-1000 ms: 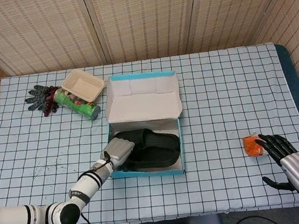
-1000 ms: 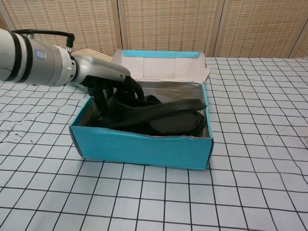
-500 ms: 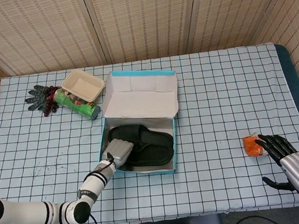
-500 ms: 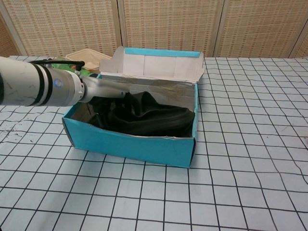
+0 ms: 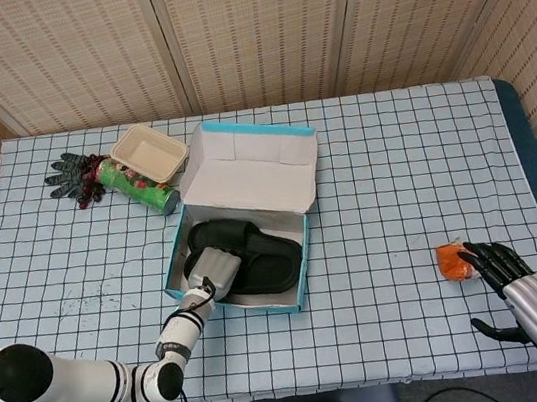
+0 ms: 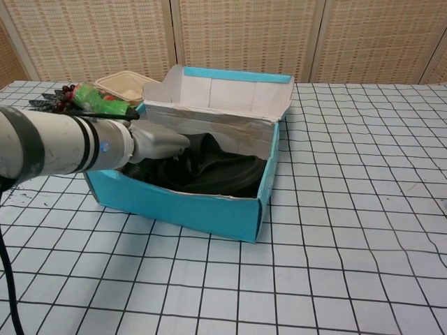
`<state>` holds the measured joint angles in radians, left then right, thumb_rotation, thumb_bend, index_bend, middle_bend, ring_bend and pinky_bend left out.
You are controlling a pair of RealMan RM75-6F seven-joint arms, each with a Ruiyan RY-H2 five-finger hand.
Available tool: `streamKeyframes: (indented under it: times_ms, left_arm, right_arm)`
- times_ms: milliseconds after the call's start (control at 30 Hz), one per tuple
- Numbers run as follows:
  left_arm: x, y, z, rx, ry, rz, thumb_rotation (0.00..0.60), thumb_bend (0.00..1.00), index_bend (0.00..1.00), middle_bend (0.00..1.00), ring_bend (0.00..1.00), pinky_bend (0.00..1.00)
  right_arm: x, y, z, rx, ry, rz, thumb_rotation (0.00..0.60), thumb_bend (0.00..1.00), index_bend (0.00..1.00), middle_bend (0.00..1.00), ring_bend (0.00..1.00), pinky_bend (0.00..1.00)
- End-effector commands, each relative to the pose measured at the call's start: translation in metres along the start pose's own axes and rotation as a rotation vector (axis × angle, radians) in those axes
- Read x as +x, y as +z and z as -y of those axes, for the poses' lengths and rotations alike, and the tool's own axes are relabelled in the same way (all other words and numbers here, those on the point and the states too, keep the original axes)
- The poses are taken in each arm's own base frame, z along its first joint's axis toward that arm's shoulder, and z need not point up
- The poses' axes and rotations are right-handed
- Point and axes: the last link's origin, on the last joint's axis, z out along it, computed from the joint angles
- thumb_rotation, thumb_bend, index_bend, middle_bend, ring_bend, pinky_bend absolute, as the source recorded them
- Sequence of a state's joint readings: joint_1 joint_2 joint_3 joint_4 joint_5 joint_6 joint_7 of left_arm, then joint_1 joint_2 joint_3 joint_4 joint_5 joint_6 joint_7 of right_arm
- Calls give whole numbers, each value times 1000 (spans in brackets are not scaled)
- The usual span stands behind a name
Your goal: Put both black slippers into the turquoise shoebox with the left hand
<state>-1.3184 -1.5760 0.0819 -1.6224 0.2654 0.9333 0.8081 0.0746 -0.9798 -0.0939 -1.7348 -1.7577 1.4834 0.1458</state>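
Your left hand (image 5: 214, 270) reaches into the near left corner of the turquoise shoebox (image 5: 291, 284), fingers down on the black slippers (image 5: 257, 260); whether it grips them or only rests on them, I cannot tell. Both slippers lie inside the box, its lid standing open at the far side. Your right hand (image 5: 508, 281) is held above the surface, fingers spread, near an orange object (image 5: 453, 261)

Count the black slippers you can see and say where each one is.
2, both inside the turquoise shoebox: one slipper toward the box's right side, the other slipper at its left under the left hand. They overlap, so their outlines are hard to separate.
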Motion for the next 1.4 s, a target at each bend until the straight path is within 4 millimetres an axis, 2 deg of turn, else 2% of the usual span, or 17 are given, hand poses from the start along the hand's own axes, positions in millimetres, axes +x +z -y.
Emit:
streamKeyframes:
  times_ms: [33, 100, 167, 233, 300, 367, 433, 500, 633, 833, 1100, 1233, 1400]
  left_arm:
    - [-2, -1, -5, 9, 90, -64, 600, 469, 625, 849, 809, 955]
    - [-2, -4, -8, 10, 122, -99, 600, 466, 606, 841, 803, 951]
    - [0, -8, -12, -9, 103, -122, 600, 461, 535, 791, 778, 933]
    - [4, -12, -14, -38, 59, -157, 600, 451, 379, 655, 703, 888]
    - [7, -16, -13, -62, 31, -186, 600, 444, 175, 445, 544, 816]
    - [10, -20, -11, -81, 3, -204, 600, 441, 33, 223, 339, 706]
    - [13, -24, -8, -99, -28, -221, 600, 441, 0, 65, 174, 571]
    - [17, -26, -5, -115, -54, -236, 600, 441, 0, 14, 93, 478]
    - [20, -32, 1, -137, -94, -237, 600, 449, 0, 0, 1, 337]
    - [25, -40, 8, -159, -129, -193, 600, 450, 0, 0, 0, 240]
    - [31, -48, 16, -173, -170, -155, 600, 461, 0, 0, 0, 210]
    - [38, -57, 20, -212, -292, -96, 600, 464, 0, 0, 0, 209]
    - [49, -60, 24, -245, -352, -176, 600, 475, 0, 0, 0, 209]
  right_arm:
    - [0, 0, 0, 1, 0, 0, 600, 128, 0, 0, 0, 0]
    - [0, 0, 0, 1, 0, -1, 600, 128, 0, 0, 0, 0]
    - [1, -1, 0, 1, 0, -2, 600, 128, 0, 0, 0, 0]
    - [1, -1, 0, 1, 0, 0, 600, 127, 0, 0, 0, 0]
    - [1, -1, 0, 1, 0, -1, 600, 128, 0, 0, 0, 0]
    - [1, -1, 0, 2, 1, -2, 600, 128, 0, 0, 0, 0]
    - [1, -1, 0, 3, 1, -1, 600, 128, 0, 0, 0, 0]
    - [1, -1, 1, 4, 0, 0, 600, 128, 0, 0, 0, 0]
    - [1, -2, 1, 4, -1, -2, 600, 128, 0, 0, 0, 0]
    - [1, -2, 1, 4, -4, -1, 600, 128, 0, 0, 0, 0]
    - [1, -2, 1, 1, -4, -5, 600, 128, 0, 0, 0, 0]
    - [1, -1, 1, 2, -5, -1, 600, 128, 0, 0, 0, 0]
    - [1, -2, 1, 0, -5, -4, 600, 128, 0, 0, 0, 0]
